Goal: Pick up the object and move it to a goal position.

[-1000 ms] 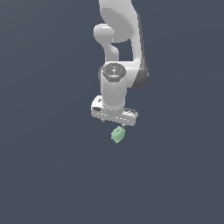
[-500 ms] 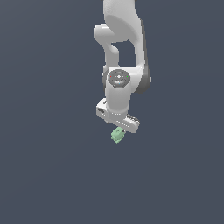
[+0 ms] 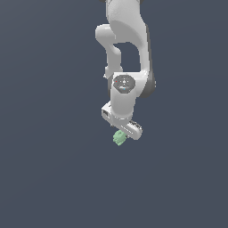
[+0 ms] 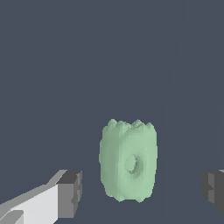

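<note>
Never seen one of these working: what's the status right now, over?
End effector open, fingers either side of the green block, not touching. Block not gripped. Nothing in the way.

A flat, dark slate-grey floor (image 3: 53, 169) fills both views. On it lies one thing — the mint-green object (image 3: 119, 137), just below centre, toward 6 o'clock.

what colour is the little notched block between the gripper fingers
Pale mint green block, clearest in the wrist view.
</note>
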Tool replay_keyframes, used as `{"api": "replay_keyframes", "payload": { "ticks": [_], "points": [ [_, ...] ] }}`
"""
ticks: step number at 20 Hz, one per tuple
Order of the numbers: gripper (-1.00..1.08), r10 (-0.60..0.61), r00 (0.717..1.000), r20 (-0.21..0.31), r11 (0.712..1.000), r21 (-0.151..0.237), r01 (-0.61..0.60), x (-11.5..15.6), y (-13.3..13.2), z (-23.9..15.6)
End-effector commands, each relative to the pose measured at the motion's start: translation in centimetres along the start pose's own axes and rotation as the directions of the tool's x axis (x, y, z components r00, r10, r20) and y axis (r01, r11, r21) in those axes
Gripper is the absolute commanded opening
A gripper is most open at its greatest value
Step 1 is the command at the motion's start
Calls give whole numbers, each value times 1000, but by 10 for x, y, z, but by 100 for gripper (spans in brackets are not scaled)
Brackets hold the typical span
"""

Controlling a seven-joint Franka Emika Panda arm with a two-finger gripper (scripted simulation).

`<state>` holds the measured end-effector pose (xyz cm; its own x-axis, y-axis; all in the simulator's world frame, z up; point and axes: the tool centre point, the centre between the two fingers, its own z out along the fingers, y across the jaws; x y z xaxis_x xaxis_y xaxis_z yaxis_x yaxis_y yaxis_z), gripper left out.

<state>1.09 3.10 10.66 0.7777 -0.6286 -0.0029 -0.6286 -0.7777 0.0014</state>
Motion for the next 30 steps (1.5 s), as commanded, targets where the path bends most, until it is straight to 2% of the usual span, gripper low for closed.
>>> {"api": "replay_keyframes", "payload": {
  "ticks": [1, 10, 19, 24, 25, 30],
  "points": [
    [100, 24, 1000, -2, 1000, 1, -24, 0, -1, 2],
    [100, 35, 999, -2, 999, 1, -35, -1, -2, 6],
    [100, 40, 999, -3, 999, 1, -40, -1, -1, 46],
    [100, 40, 999, -3, 999, 1, -40, 0, -2, 53],
    [-100, 40, 999, -3, 999, 1, -40, 0, -2, 53],
    [-100, 40, 999, -3, 999, 1, -40, 0, -2, 53]
  ]
}}
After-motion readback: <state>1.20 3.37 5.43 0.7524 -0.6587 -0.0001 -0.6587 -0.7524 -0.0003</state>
